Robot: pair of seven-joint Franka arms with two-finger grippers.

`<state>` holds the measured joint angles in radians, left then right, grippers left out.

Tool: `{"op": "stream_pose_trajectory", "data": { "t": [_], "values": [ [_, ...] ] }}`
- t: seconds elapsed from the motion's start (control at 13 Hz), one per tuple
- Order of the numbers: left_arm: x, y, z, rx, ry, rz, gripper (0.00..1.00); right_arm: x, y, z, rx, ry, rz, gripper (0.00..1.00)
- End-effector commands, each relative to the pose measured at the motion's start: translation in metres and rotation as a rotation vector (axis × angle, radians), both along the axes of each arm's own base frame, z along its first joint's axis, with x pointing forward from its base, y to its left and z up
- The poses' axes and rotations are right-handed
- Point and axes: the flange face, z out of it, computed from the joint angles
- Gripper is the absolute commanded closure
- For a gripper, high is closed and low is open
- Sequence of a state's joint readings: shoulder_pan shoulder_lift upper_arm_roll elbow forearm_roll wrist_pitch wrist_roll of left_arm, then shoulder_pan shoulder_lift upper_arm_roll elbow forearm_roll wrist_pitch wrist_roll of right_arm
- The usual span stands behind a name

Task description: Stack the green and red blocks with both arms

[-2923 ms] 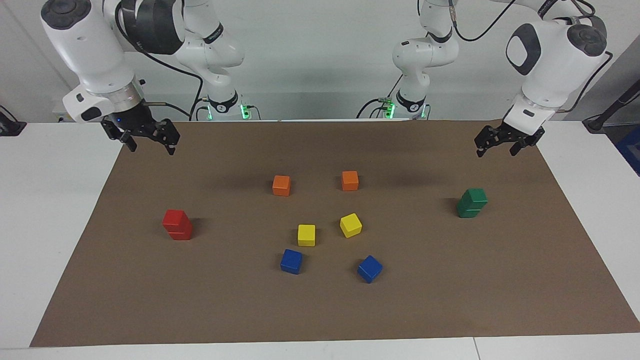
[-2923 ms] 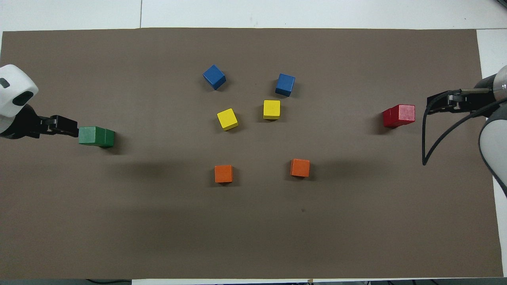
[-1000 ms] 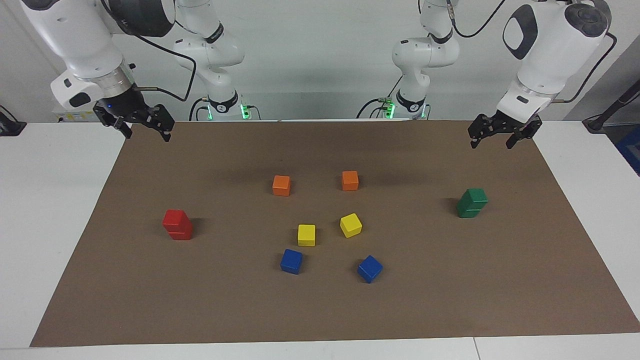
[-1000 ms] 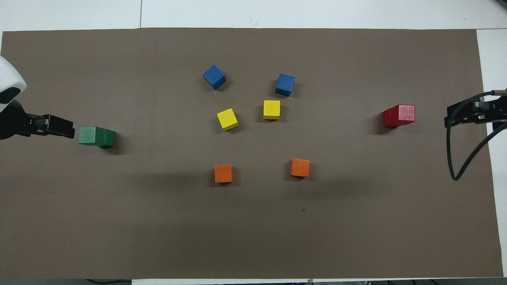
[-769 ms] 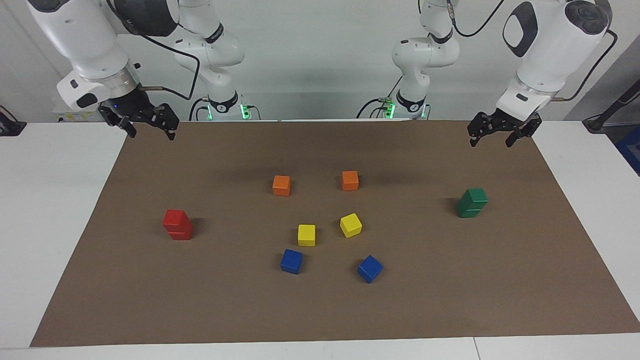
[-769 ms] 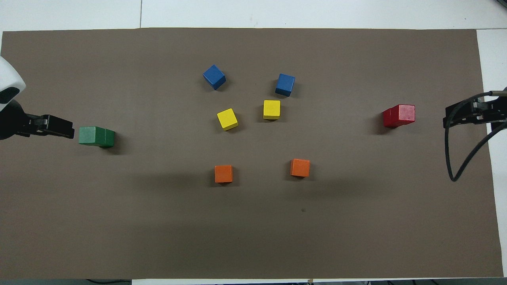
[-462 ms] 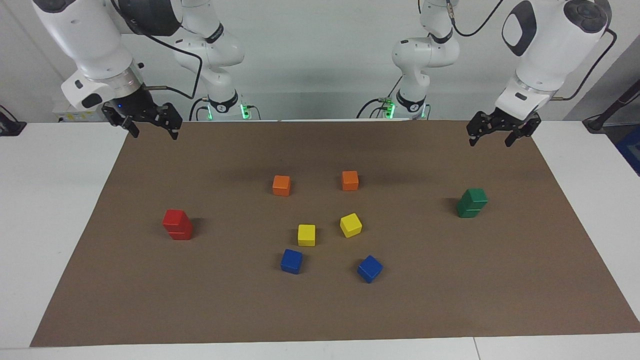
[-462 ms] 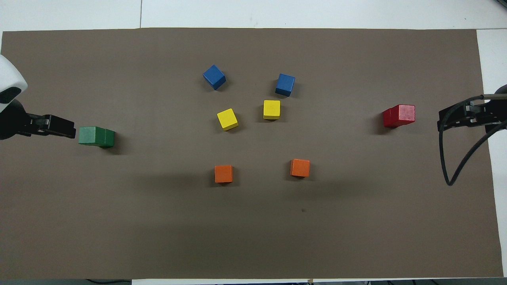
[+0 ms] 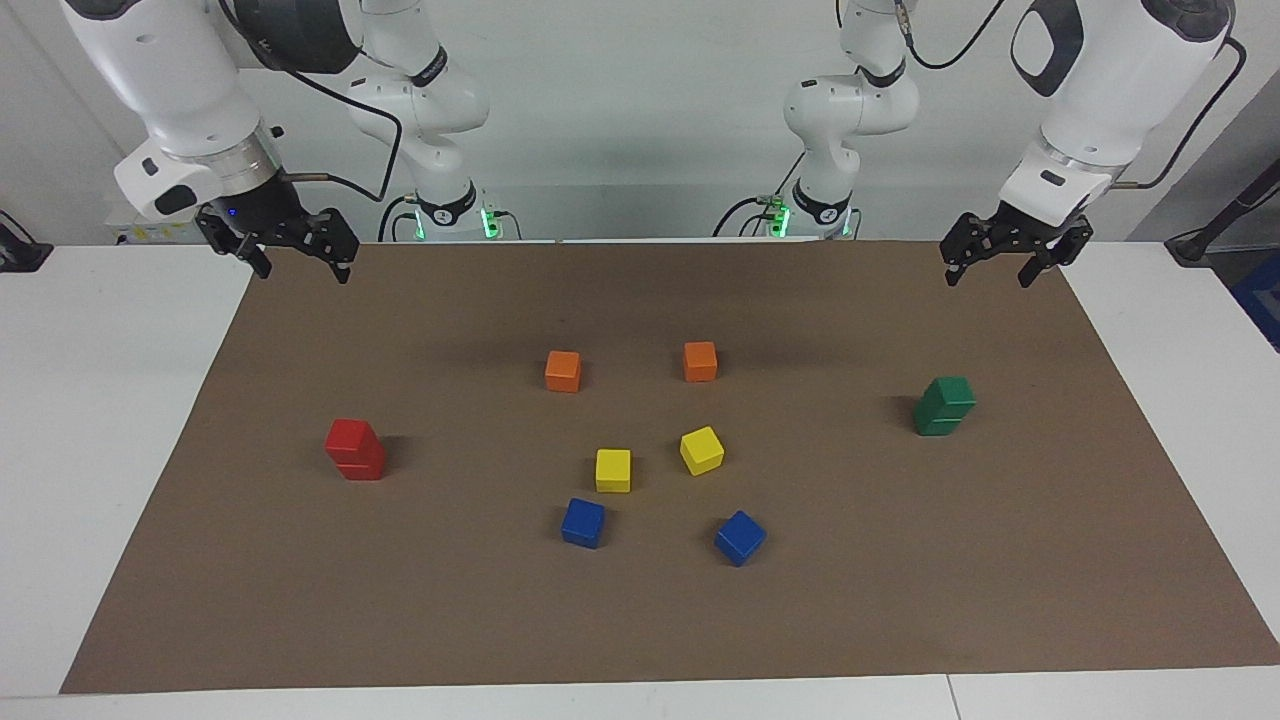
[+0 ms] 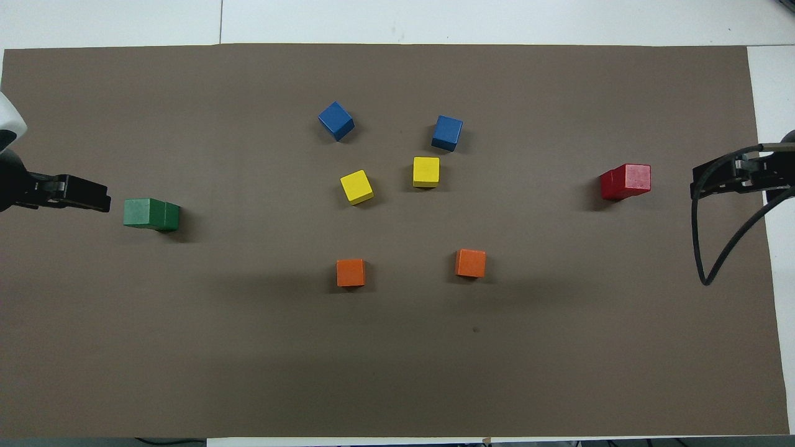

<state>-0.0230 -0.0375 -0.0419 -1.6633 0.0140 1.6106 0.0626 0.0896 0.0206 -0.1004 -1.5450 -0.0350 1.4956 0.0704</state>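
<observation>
Green stack [image 9: 943,406] partly hides its lower cube from overhead.

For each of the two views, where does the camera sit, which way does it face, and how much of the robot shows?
Facing view: high across the table, looking at the robots; both arms show, cut off at the top, left tool and right tool raised over the mat's corners.
Overhead view: high above the robots' end, looking steeply down; only the left tool and right tool show at its edges.
Shared: the red stack, green stack and loose cubes, half a turn apart.
</observation>
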Motion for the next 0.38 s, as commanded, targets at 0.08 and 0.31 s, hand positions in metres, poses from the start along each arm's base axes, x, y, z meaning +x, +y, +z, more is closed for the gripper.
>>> {"op": "stream_pose_trajectory", "data": {
  "t": [0.08,0.31],
  "values": [
    [0.0010,-0.0016,0.0038,-0.011,0.015,-0.005,0.00,0.0013,-0.0028,0.0011,-0.015,-0.009,0.028,0.00],
    [0.0012,-0.0016,0.0040,-0.011,0.013,-0.005,0.00,0.0013,0.0005,0.0006,-0.015,-0.004,0.034,0.00]
  ]
}}
